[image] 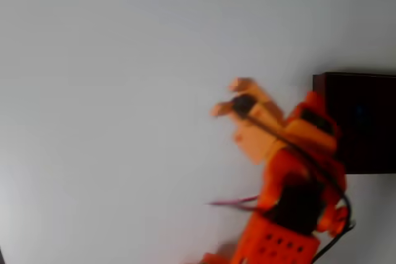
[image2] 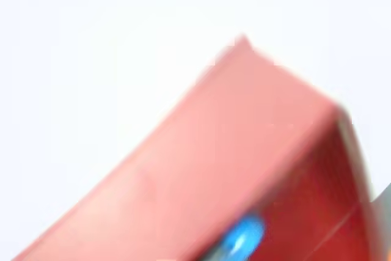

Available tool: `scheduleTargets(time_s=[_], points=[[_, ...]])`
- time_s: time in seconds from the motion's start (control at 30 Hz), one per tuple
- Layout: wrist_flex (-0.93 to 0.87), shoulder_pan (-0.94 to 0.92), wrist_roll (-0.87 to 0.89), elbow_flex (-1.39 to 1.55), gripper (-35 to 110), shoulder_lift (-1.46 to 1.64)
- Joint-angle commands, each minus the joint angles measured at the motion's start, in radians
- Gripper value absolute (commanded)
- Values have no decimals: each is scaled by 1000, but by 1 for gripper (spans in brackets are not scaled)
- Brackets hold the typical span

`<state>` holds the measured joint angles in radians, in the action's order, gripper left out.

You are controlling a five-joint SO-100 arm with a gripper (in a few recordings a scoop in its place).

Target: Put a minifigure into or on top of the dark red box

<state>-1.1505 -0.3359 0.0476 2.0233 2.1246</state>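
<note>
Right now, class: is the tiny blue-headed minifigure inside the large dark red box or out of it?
Inside: the wrist view shows the minifigure's blue head behind the box's near wall.

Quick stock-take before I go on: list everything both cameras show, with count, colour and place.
Dark red rectangular box: one, maroon walls, near-black inside, at the right edge of the overhead view.
Tiny minifigure with a bright blue round head: one, blurred, inside the box at the bottom of the wrist view.
White table: one, under everything.
Thin pink wire: one, beside the arm's base.
Orange arm: one, lower right.
Gripper: one, orange, left of the box; fingers apart.
</note>
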Motion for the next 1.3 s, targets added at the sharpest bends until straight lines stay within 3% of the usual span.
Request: scheduleTargets(time_s=[0.0,0.07,0.3,0.43,0.53,0.8,0.93,1.27], points=[[-110,233,-43,92,16,328],[-153,397,-55,163,9,477],[-158,782,101,449,5,882],[-164,925,48,600,0,1057],[-268,1000,20,713,0,1270],[-250,1072,-44,885,0,1284],[-186,1063,6,997,0,1284],[-207,1043,6,994,0,1284]])
